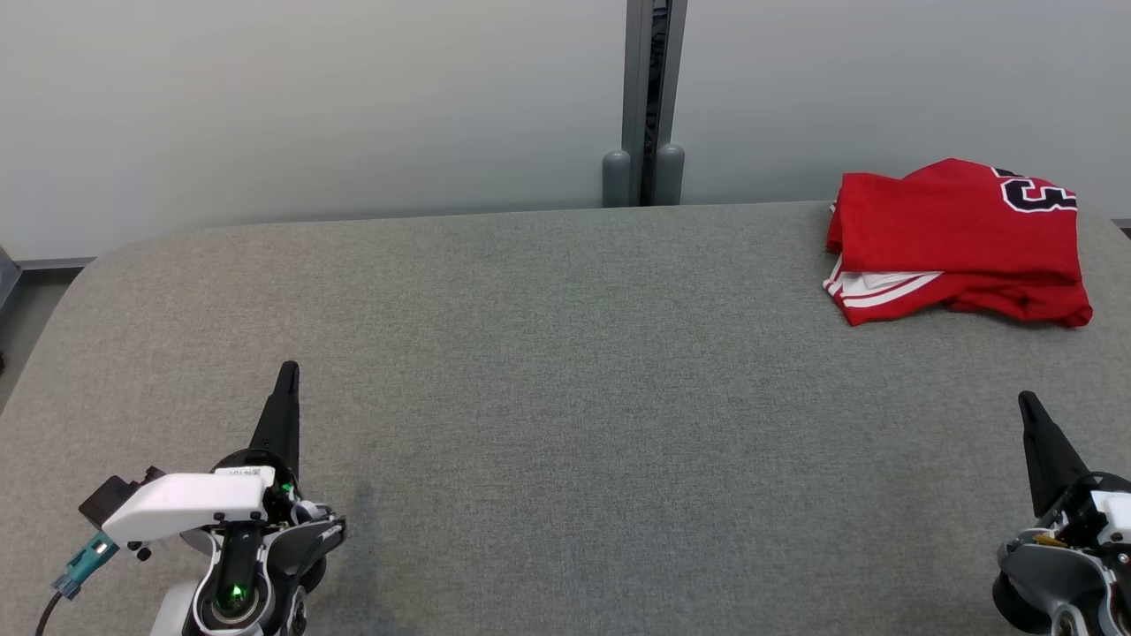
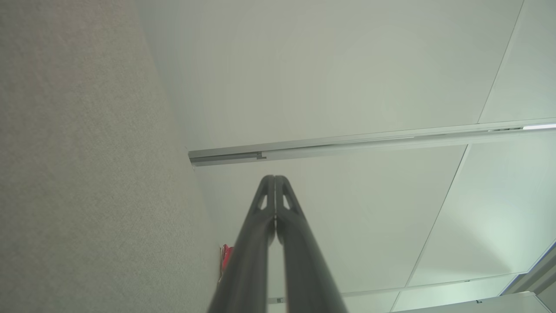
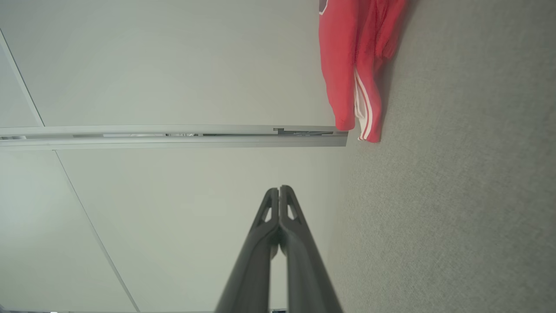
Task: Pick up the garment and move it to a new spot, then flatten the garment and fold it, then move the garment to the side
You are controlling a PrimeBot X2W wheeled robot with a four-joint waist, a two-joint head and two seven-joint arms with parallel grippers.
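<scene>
The garment [image 1: 959,240] is a red jersey with white stripes and a dark number, lying folded at the far right of the grey table [image 1: 565,397]. The right wrist view shows the garment [image 3: 354,65] at its top edge, and a sliver of it [image 2: 226,256] peeks out beside the fingers in the left wrist view. My left gripper [image 1: 288,369] rests at the lower left, shut and empty, far from the jersey. At the lower right my right gripper [image 1: 1027,399] is shut too, empty, a short way in front of the jersey. Both pairs of fingers, left [image 2: 275,178] and right [image 3: 279,188], are pressed together.
A pale wall [image 1: 309,106] runs behind the table, split by a grey vertical post [image 1: 652,97] at its middle. The table's left corner is rounded, with floor [image 1: 22,300] beyond it. A cable and plug [image 1: 84,561] hang off the left wrist.
</scene>
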